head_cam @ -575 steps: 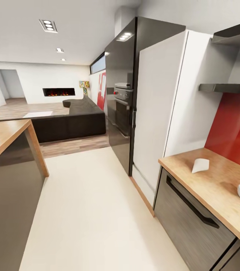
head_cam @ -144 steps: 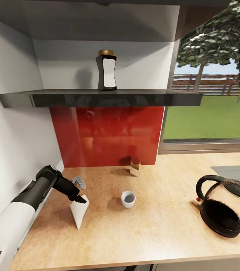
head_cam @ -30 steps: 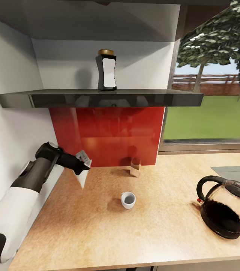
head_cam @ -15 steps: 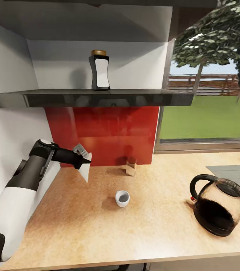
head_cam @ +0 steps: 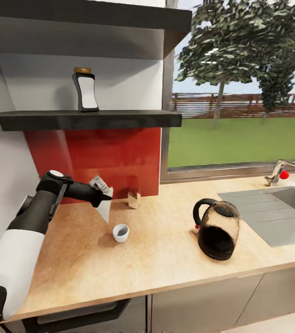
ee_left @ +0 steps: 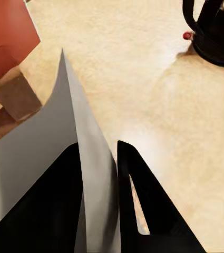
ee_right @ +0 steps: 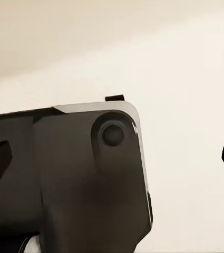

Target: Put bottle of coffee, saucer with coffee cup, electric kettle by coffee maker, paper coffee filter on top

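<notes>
Electric kettle [head_cam: 218, 233] sits right of centre in the head view, on the kitchen countertop [head_cam: 166, 259]: rounded clear glass, black base, black loop handle, dark lid, lower half looks dark, maybe liquid, can't confirm. Coffee cup [head_cam: 120, 232] stands left of centre, small white, open top, upright; inside looks grey, contents unclear. Bottle of coffee [head_cam: 86, 90] is upper left on a dark glossy shelf [head_cam: 119, 119], upright, dark flared body, white label, yellow cap. Left gripper [head_cam: 104, 198] is held above the counter at mid-left, clamped on a paper coffee filter [head_cam: 105, 210], thin white, hanging to a point just above and left of the cup, not touching it. In the left wrist view the filter [ee_left: 54, 158] is a smooth grey-white folded sheet pinched between black fingers [ee_left: 143, 205], with the kettle's base [ee_left: 214, 37] at that frame's upper right. A small tan box-like block [head_cam: 134, 199] stands by the red glossy backsplash [head_cam: 96, 157], behind the cup; also seen in the wrist view [ee_left: 17, 95]. Countertop is pale speckled wood-look; grey cabinets [head_cam: 203, 300] below. At right a flat grey sink area [head_cam: 267, 217] with a tap [head_cam: 279, 171], window above showing grass and trees. The right wrist view gives a dark rounded robot part [ee_right: 75, 174] against a pale surface; right gripper's state can't be told.
</notes>
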You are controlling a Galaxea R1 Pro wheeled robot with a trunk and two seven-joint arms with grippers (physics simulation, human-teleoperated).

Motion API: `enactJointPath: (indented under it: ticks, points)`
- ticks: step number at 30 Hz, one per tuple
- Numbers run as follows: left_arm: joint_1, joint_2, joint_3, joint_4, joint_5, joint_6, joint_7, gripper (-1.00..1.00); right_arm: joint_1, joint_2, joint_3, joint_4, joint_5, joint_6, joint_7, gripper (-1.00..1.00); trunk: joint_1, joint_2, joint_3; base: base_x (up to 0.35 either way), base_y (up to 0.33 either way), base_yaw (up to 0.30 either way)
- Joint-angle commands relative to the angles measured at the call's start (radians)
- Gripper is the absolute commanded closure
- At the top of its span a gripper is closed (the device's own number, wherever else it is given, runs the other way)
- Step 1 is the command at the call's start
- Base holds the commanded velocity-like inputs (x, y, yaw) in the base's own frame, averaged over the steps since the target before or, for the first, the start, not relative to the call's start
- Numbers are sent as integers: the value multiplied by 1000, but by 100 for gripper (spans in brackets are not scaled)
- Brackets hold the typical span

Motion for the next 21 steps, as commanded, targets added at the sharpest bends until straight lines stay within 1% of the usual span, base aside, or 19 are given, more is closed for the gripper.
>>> enactJointPath:
  ticks: [1, 5, 7, 11, 13, 15, 16, 17, 18, 20, 21]
  points:
    - [-2, -3, -1, -1, -7, 10, -6, 100, 0, 0, -3, -1, -2, -2, 0, -100, 0, -2, -2, -232, -186, -254]
    - [-15, -15, -2, -1, -8, 31, -3, 100, 0, 0, -3, -1, -2, -2, 0, -100, 0, -2, 0, -233, -176, -261]
    - [-19, -19, -2, -1, -8, 46, -2, 100, 0, 0, -3, -1, -2, -2, 0, -100, 0, -2, 0, -235, -171, -266]
    - [-27, -25, -2, -1, -8, 55, -2, 100, 0, 0, -3, -1, -2, -2, 0, -100, 0, -2, 0, -229, -164, -267]
    - [-36, -26, -2, -1, -8, 57, -2, 100, 0, 0, -3, -1, -2, -2, 0, -100, 0, -2, 0, -116, -81, -268]
    - [-68, -40, -2, 3, -11, 59, 0, 100, 0, 0, -3, -1, -2, -2, -1, -100, 0, -2, 0, -8, -6, -37]
    - [-94, -49, -2, 11, -12, 75, 1, 100, 0, 0, -3, -1, -2, -2, -1, -100, 0, -2, 0, -3, -2, -12]
    - [-106, -51, -2, 12, -12, 94, 2, 100, 0, 0, -3, -1, -2, -2, -1, -100, 0, -2, 0, -2, -1, -8]
    - [-121, -55, -3, 14, -13, 131, 4, 100, 0, 0, -3, -1, -2, -2, 0, -100, 0, -2, 0, -1, -1, -4]
    - [-142, -68, -3, 15, -14, 173, 16, 100, 0, 0, -3, -1, -2, -2, -1, -100, 0, -2, 0, 0, 0, -2]
    - [-147, -73, -3, 15, -14, 180, 21, 100, 0, 0, -3, -1, -2, -2, -1, -100, 0, -2, 0, 0, 0, -1]
